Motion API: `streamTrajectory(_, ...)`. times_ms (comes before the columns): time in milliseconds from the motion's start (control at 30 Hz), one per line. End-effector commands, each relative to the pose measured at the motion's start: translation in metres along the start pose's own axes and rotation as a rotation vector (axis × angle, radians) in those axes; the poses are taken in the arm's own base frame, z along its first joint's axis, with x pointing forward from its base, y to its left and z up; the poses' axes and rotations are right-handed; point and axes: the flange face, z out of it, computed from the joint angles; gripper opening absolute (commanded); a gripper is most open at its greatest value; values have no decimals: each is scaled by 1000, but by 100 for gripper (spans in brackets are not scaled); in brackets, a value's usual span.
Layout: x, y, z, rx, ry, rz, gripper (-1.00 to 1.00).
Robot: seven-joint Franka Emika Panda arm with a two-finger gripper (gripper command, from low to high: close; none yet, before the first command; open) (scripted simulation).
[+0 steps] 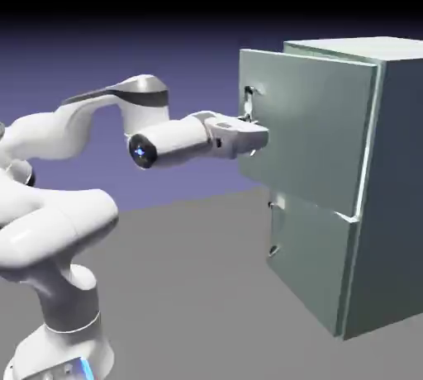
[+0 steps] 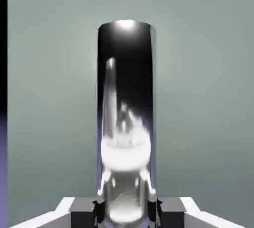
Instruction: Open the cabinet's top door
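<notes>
**Gripper clamped on the top door's handle, door just off the frame**

The cabinet (image 1: pixel 388 188) stands at the right of the table, its two doors facing the arm. The gripper (image 1: pixel 258 135) reaches in level and has its fingers closed tight on the handle (image 1: pixel 248 106) at the free edge of the top door (image 1: pixel 310 130). In the hand view the shiny metal handle (image 2: pixel 125 113) fills the middle, pinched between the grey fingertips (image 2: pixel 84 212), with the door's flat grey-green panel behind it. The top door looks already swung a little way out; the lower door (image 1: pixel 310 267) sits flush. I'd say the pull is under way. Next it needs a steady draw back along the door's arc without losing the grip.
</notes>
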Motion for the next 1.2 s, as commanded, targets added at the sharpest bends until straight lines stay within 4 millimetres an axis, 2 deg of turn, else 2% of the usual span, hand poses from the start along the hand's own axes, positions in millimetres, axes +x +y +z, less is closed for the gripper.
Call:
streamTrajectory(0,2,2,-6,15,-15,0,-100)
streamTrajectory(600,54,53,-88,278,-279,0,-100)
streamTrajectory(1167,120,120,-138,533,-533,0,-100)
